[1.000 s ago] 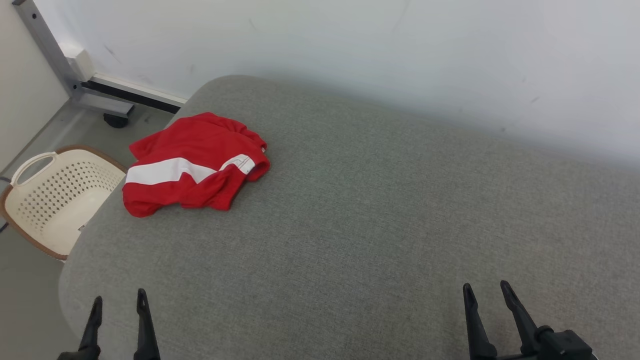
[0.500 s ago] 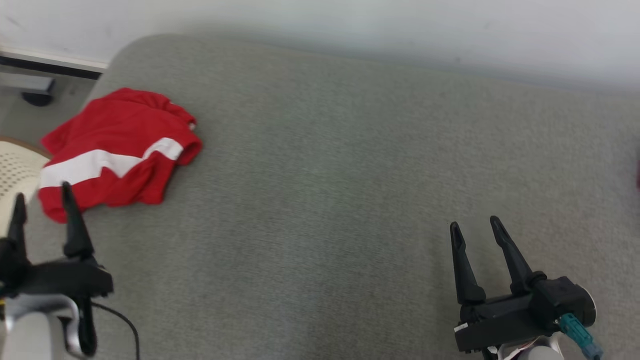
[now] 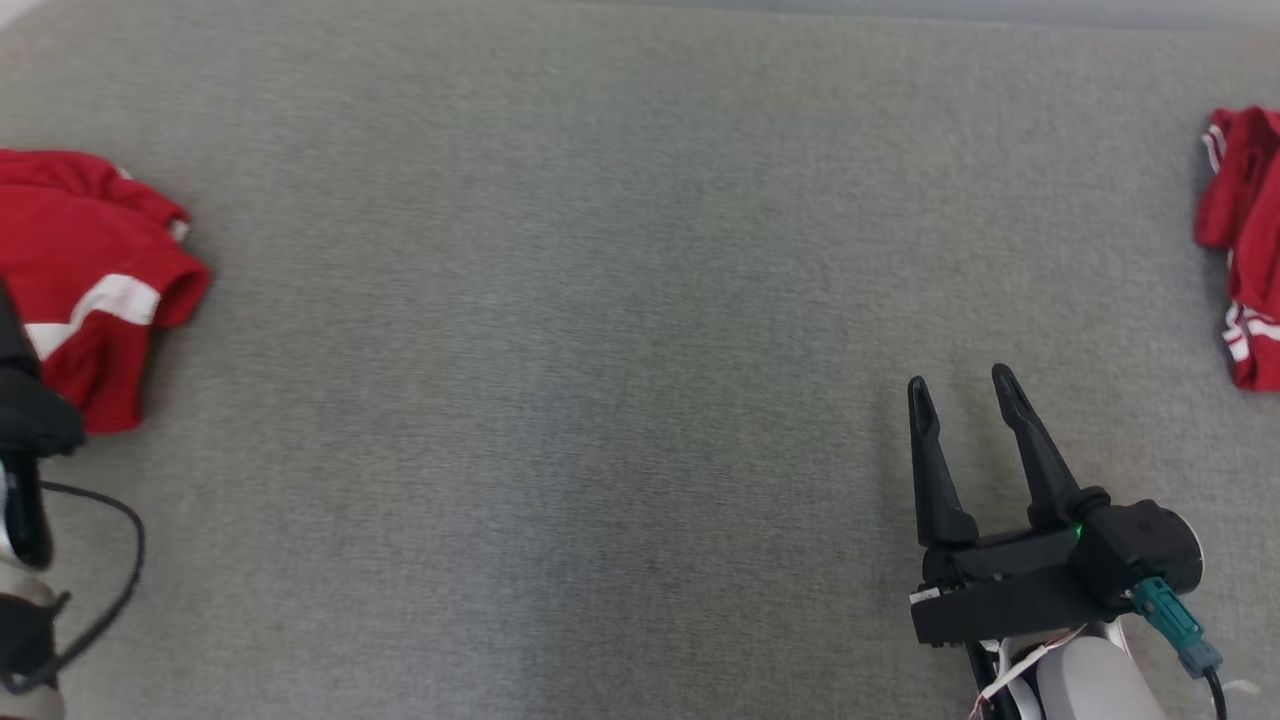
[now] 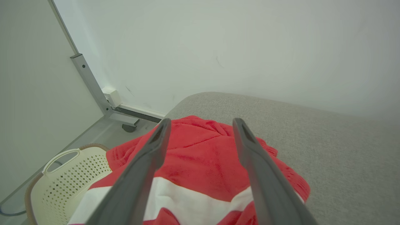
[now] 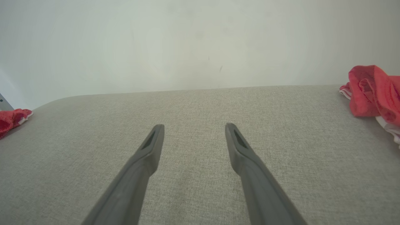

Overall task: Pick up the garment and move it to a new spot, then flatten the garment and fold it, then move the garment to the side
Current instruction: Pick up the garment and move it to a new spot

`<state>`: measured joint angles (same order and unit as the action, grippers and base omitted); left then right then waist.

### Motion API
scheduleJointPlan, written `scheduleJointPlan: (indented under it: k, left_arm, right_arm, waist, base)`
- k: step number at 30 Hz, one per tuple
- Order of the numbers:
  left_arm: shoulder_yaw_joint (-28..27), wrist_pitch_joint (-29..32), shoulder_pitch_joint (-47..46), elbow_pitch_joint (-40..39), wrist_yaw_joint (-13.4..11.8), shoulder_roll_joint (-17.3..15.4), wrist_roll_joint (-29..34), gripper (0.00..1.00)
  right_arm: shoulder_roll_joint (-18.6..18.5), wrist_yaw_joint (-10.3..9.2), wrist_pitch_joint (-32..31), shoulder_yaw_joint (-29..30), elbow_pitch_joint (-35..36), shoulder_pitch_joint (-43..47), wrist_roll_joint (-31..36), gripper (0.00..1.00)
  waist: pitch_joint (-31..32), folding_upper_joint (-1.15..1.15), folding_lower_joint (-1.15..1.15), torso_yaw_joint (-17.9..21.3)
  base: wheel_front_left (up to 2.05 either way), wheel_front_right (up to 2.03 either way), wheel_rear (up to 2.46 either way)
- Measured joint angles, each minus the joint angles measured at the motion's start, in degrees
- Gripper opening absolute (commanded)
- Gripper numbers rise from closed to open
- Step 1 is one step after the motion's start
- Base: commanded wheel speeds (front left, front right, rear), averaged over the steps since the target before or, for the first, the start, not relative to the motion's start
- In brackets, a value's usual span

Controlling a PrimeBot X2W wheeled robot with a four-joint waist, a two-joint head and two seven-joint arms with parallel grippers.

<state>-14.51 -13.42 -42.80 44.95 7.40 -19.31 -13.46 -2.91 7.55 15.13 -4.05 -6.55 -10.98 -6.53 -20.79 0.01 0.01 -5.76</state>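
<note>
Two dark, long-fingered pincers are mine.
My right pincer point(image 3: 960, 380) has two tapering black fingers point(image 3: 1040, 460) on a blocky black base point(image 3: 1000, 590). The base carries a small green light point(image 3: 1077, 531) and a white label point(image 3: 925, 598), with a teal plug point(image 3: 1170, 618), thin white wires point(image 3: 1015, 672) and a pale grey forearm point(image 3: 1085, 685) behind it. My left pincer point(image 4: 201, 120) has grey-black fingers with a slot point(image 4: 157, 135) near each tip. A thin black cable point(image 3: 138, 545) loops behind it.

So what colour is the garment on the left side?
The garment is red with a broad white stripe; the left wrist view shows it best.
</note>
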Motion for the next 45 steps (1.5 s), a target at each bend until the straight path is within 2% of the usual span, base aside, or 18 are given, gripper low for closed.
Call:
scheduleJointPlan:
  k: [5, 11, 15, 21, 22, 23, 24, 30, 34, 40, 45]
  left_arm:
    - [0.4, 2.7, -4.2, 6.2, -0.2, -2.0, -0.3, 1.0]
    - [-0.3, 11.1, -7.3, 15.6, -2.0, -3.3, -1.5, 1.0]
    - [-0.2, 15.9, -9.4, 19.9, -2.9, -4.0, -2.4, 1.0]
    - [-0.2, 20.0, -11.3, 24.1, -3.9, -4.2, -3.2, 1.0]
    - [-0.5, 20.4, -11.3, 24.5, -3.9, -4.2, -3.7, 0.57]
    - [-0.4, 20.5, -11.3, 24.8, -4.0, -4.2, -3.8, 0.24]
    - [0.1, 20.4, -11.3, 24.9, -3.9, -4.3, -3.5, 0.0]
    - [1.3, 16.7, -10.8, 24.9, -3.2, -4.5, -2.9, 0.0]
    - [2.3, 12.0, -10.2, 23.6, -1.9, -4.8, -2.6, 0.0]
    - [5.0, 5.6, -11.2, 19.2, -0.3, -3.9, -2.4, 0.0]
    - [8.5, 3.9, -13.0, 12.6, 0.0, -1.8, -3.3, 0.0]
  right_arm:
    - [0.0, 0.0, 0.0, -0.2, 0.1, -1.0, -0.1, 1.0]
    - [0.0, 0.0, 0.0, -0.1, -0.1, -1.0, -0.3, 1.0]
    - [0.0, 0.0, 0.0, -0.4, -0.3, -1.0, -0.2, 1.0]
    - [0.0, 0.0, 0.0, -0.9, -0.6, -1.0, 0.2, 1.0]
    - [0.0, 0.0, 0.0, -1.0, -0.6, -1.0, 0.3, 1.0]
    - [0.0, 0.0, 0.0, -1.0, -0.7, -1.0, 0.4, 1.0]
    - [0.0, 0.0, 0.0, -1.1, -0.8, -1.0, 0.4, 1.0]
    - [0.0, 0.0, 0.0, -1.2, -1.5, -0.6, 0.4, 1.0]
    - [0.0, 0.0, 0.0, -1.4, -1.7, 0.5, 0.0, 1.0]
    - [0.0, 0.0, 0.0, -1.1, -2.3, 2.3, -0.5, 1.0]
    - [0.0, 0.0, 0.0, -1.5, -3.1, 3.6, -1.0, 1.0]
  waist:
    - [-2.4, 0.0, 0.0, 2.6]
    - [-4.2, 0.0, 0.0, 4.8]
    - [-4.2, 0.0, -0.01, 5.2]
    - [-3.4, 0.0, -0.02, 5.0]
    - [-3.2, -0.01, -0.02, 5.0]
    - [-2.9, 0.0, -0.02, 5.0]
    - [-2.7, -0.01, -0.02, 4.9]
    - [-1.4, 0.0, -0.02, 4.9]
    - [0.2, 0.0, -0.02, 4.6]
    - [2.9, 0.0, -0.02, 3.4]
    - [5.4, -0.02, -0.02, 2.3]
  base:
    - [0.0, 0.0, 0.0]
    - [0.0, 0.0, 0.0]
    - [0.0, 0.0, 0.0]
    - [0.0, 0.0, 0.0]
    - [0.0, 0.0, 0.0]
    - [0.0, 0.0, 0.0]
    - [0.0, 0.0, 0.0]
    - [0.0, 0.0, 0.0]
    - [0.0, 0.0, 0.0]
    - [0.0, 0.0, 0.0]
    - [0.0, 0.0, 0.0]
